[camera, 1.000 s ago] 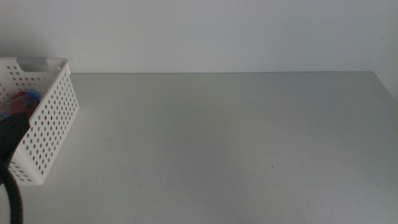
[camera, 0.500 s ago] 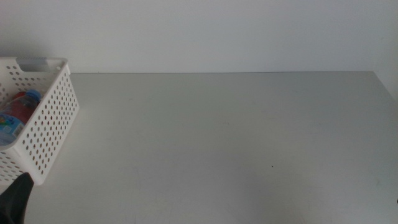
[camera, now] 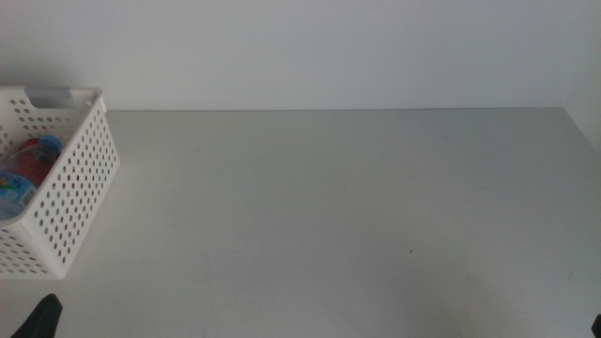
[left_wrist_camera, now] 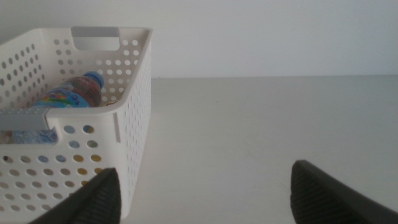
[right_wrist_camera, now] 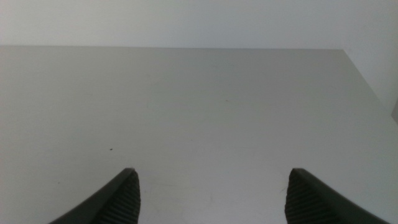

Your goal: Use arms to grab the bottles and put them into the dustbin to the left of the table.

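Note:
The white perforated dustbin (camera: 70, 188) stands at the table's left edge. Inside it lie bottles, one of them red with a blue label. The left wrist view shows the dustbin (left_wrist_camera: 134, 112) close by, with a blue-capped bottle (left_wrist_camera: 71, 94) lying in it and something yellow behind the wall holes. My left gripper (left_wrist_camera: 205, 194) is open and empty, just in front of the dustbin; only a dark tip of the left gripper (camera: 42, 319) shows in the middle view. Above bare table (right_wrist_camera: 205, 106), my right gripper (right_wrist_camera: 211, 194) stands open and empty.
The light grey tabletop (camera: 347, 207) runs back to a white wall. Its right edge (camera: 582, 131) shows at the far right. The dustbin's handle slot (left_wrist_camera: 94, 38) faces the left wrist camera.
The left arm has drawn back from the dustbin's front corner toward the bottom left edge of the middle view. The bottles in the dustbin are now uncovered.

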Controlling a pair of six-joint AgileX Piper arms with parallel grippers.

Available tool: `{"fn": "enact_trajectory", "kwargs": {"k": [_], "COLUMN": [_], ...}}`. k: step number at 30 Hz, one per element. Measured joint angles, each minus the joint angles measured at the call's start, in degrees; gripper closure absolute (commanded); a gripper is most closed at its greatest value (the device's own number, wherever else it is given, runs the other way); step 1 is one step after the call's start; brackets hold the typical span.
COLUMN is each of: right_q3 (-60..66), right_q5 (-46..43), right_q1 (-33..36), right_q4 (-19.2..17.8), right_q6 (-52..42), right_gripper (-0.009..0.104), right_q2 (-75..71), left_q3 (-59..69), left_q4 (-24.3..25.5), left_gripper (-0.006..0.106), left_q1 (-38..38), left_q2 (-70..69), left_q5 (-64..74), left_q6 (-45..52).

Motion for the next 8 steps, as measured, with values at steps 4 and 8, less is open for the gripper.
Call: {"fn": "enact_trajectory", "kwargs": {"k": [4, 8], "right_q3": [0.0, 0.0], "right_q5": [-0.7, -1.1], "right_q1": [-1.1, -1.5], "right_q4": [1.0, 1.5], "right_q6": [0.0, 0.0], "right_gripper": [0.036, 0.036], "right_q2": [0.0, -0.1], "left_q3": [0.0, 0.0], "left_q4": [0.0, 0.0], "left_gripper": [0.007, 0.007], "left_q1": [0.0, 0.0], "left_q2": [0.0, 0.0], "left_q5": [0.3, 0.6], "left_q6": [0.0, 0.0]}}
